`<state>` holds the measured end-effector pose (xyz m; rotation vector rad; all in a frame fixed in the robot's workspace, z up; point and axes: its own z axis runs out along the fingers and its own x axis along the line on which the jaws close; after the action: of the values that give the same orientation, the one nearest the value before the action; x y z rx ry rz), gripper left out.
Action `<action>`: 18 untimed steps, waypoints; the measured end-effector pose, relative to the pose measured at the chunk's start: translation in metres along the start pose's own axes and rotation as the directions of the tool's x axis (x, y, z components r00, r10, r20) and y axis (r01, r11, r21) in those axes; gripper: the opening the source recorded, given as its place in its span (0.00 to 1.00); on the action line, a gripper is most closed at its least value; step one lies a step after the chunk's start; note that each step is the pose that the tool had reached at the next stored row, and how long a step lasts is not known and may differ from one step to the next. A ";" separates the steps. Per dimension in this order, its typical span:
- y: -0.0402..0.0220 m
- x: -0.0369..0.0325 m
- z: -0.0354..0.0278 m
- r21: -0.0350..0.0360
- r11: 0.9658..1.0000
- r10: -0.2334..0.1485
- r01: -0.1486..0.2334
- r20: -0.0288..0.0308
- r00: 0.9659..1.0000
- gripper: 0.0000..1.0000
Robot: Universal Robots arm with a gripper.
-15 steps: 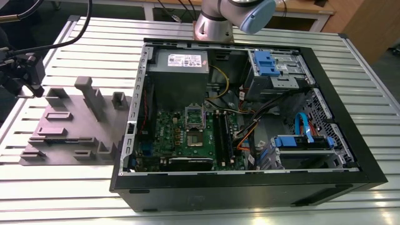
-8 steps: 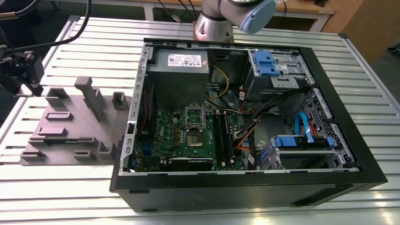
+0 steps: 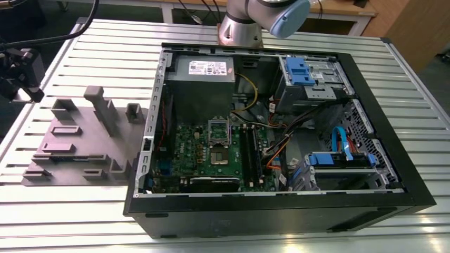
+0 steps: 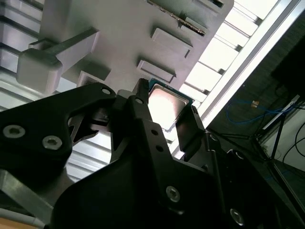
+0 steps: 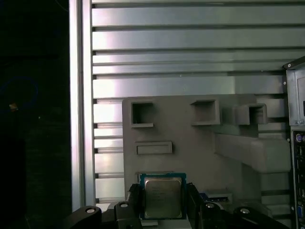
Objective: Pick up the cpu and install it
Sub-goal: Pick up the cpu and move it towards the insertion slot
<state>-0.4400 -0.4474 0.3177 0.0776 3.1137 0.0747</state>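
Observation:
The cpu point(image 5: 163, 198), a small square chip with a silvery top and green rim, sits between my gripper's point(image 5: 163, 202) two black fingers point(image 5: 134, 199), which are shut on its edges. In the second wrist view the cpu point(image 4: 166, 106) is held clear above the grey plastic tray point(image 4: 119, 33). My gripper point(image 3: 20, 71) hangs at the exterior view's far left, beyond the tray point(image 3: 77, 137). The open computer case point(image 3: 274, 132) holds the green motherboard, where the metal-framed socket point(image 3: 219, 141) stands apart from the gripper.
The tray carries raised blocks and posts point(image 3: 98, 105). The case's black walls point(image 3: 281, 208) stand up around the board, with cables and blue drive brackets point(image 3: 338, 158) inside. The slatted metal table point(image 3: 84, 205) ends at an edge point(image 5: 78, 119) near the gripper. The arm's base point(image 3: 243, 23) is behind the case.

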 end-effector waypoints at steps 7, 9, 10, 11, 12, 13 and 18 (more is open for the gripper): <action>0.0002 -0.0001 -0.0042 0.000 1.000 0.000 0.000 0.000 1.000 0.47; 0.0004 -0.0002 -0.0077 0.000 1.000 0.000 0.000 0.000 1.000 0.47; 0.0005 -0.0003 -0.0098 0.000 1.000 0.000 0.000 0.000 1.000 0.47; 0.0006 -0.0003 -0.0120 0.000 1.000 0.000 0.000 0.000 1.000 0.47; 0.0007 -0.0003 -0.0139 0.000 1.000 0.000 0.000 0.000 1.000 0.47; 0.0007 -0.0004 -0.0153 0.000 1.000 0.000 0.000 0.000 1.000 0.47; 0.0008 -0.0004 -0.0162 0.000 1.000 0.000 0.000 0.000 1.000 0.47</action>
<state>-0.4400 -0.4474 0.3339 0.0775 3.1135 0.0749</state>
